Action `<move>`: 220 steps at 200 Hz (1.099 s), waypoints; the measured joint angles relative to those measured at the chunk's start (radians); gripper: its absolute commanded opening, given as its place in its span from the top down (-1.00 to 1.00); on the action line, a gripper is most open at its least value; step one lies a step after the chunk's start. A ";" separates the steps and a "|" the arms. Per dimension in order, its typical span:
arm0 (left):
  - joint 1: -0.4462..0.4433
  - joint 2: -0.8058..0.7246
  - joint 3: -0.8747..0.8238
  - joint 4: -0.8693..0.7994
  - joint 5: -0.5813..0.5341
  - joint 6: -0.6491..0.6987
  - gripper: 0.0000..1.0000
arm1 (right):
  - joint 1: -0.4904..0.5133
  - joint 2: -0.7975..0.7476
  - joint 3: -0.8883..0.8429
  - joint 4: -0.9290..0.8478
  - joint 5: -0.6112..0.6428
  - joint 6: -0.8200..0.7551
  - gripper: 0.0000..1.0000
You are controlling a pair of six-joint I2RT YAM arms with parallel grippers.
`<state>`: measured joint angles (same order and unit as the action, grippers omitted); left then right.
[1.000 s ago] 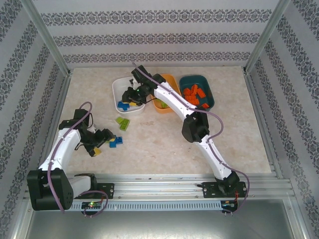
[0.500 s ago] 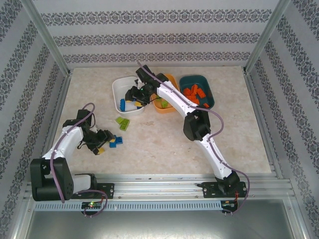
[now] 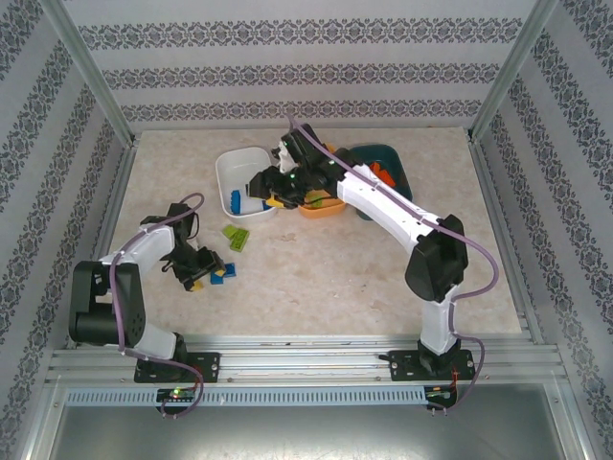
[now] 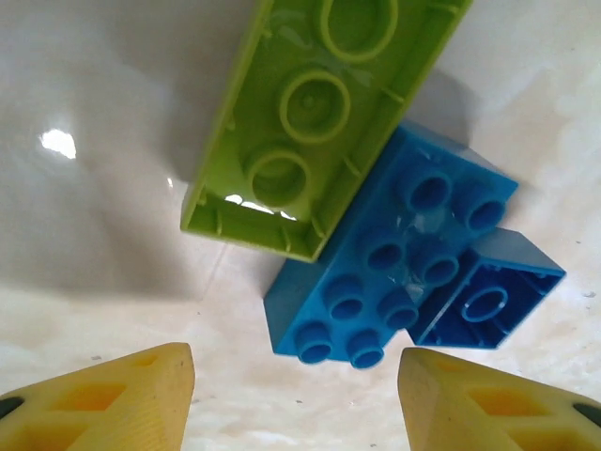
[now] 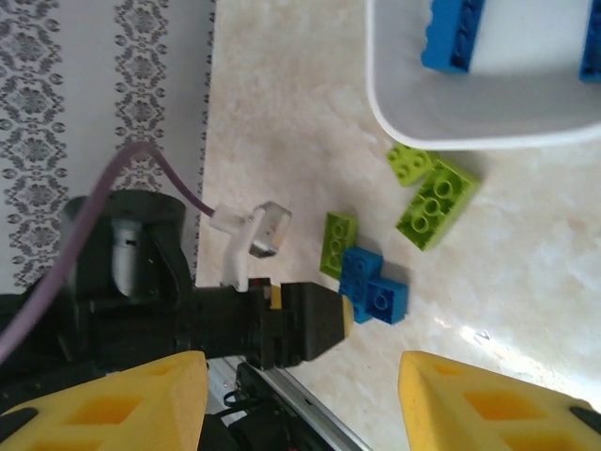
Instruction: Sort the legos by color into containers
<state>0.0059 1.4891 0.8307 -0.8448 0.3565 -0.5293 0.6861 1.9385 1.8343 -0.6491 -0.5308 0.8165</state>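
The blue brick [image 4: 394, 254] sits right of centre below my left tool [image 4: 296, 409], studs up on the counter [image 4: 84, 141]. It's crowded, though. A lime brick [image 4: 319, 122], hollow side up, overlaps one edge, and a second blue [image 4: 488, 301] is jammed against the far corner. My yellow fingers [image 4: 113, 399] stand apart with nothing between them.

Out from there, two loose limes [image 3: 235, 237] lie on the counter, then comes the white dish [image 3: 233, 171] with blues [image 3: 239, 202] already in it. The orange dish [image 3: 326, 209] sits next door, half hidden. The teal dish [image 3: 383, 153] past it holds orange bricks [image 3: 381, 175].

My right tool [image 5: 302, 404] hangs near the white dish's rim, fingers apart too, carrying nothing.

Here's what worries me. If I close here, a finger could catch the second blue or the lime brick instead of seating squarely. Then the brick would twist out or drag its neighbours across the counter. Worse, the lime brick could ride up with it and land in the wrong dish. I reckon the white dish is where this one belongs, and my right tool hangs right beside it, so the two arms could meet there.

As for pose, my left arm [image 3: 134, 251] is folded short, close to its base, wrist tipped down at the pile. My right arm [image 3: 383, 203] is stretched long, elbow high, reaching across the orange dish.
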 measured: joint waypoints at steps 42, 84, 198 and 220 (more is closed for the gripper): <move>-0.031 0.086 0.055 -0.008 -0.005 0.052 -0.20 | -0.015 -0.023 -0.119 0.025 0.023 0.016 -0.13; -0.074 0.151 0.117 -0.007 0.002 0.075 -0.20 | -0.016 -0.036 -0.120 0.041 0.034 0.016 -0.13; -0.111 0.180 0.207 -0.053 -0.054 0.113 -0.27 | -0.016 -0.016 -0.056 0.048 0.034 0.019 -0.12; -0.112 0.162 0.240 -0.061 -0.055 0.115 -0.31 | -0.014 0.005 -0.050 0.048 0.034 0.019 -0.13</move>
<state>-0.1059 1.6512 1.0706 -0.9062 0.3019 -0.4141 0.6724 1.9438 1.7840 -0.6014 -0.4965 0.8356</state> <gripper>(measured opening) 0.651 0.563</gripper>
